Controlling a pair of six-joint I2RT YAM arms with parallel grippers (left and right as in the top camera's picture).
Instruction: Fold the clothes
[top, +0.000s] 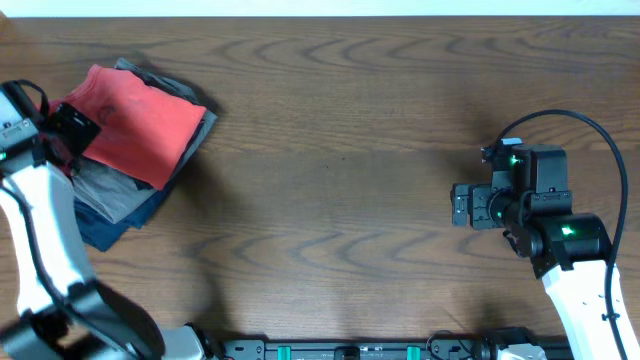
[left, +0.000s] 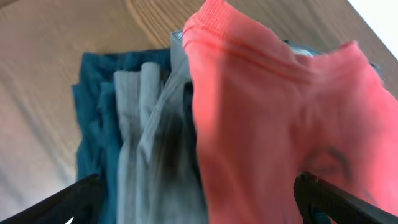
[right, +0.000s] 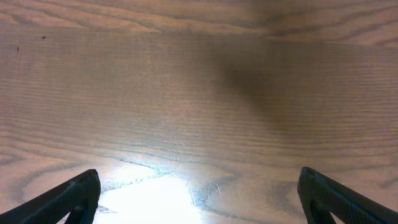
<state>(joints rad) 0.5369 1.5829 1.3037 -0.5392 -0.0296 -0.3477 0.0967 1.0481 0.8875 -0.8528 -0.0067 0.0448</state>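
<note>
Folding looks unstarted: the coral-red T-shirt (top: 135, 120) lies bunched atop the pile of grey and navy garments (top: 110, 205) near the tabletop's (top: 350, 150) far-left corner. The left gripper (left: 199, 202) hangs over it, jaws wide and empty. The right gripper (right: 199, 196) has its jaws open too, over bare wood.

- left arm (top: 45, 235): smooth, rounded white link shells joined by black joint housings.
- left gripper (top: 72, 125): a black, boxy body at the arm's end, with a thin dark cable looping beside it.
- left gripper's fingers (left: 65, 204): matte black wedges that taper to blunt tips.
- right arm (top: 588, 295): a white shell link below a rounded black joint with a glowing green light (top: 566, 232) on it.
- wrist block (top: 535, 170): black and square, with a second green light.
- black cable (top: 600, 135): a thin line arcing from the wrist block round to the white link.
- right gripper (top: 465, 205): black and blocky.
- right gripper's fingers (right: 339, 198): the same matte black wedges.
</note>
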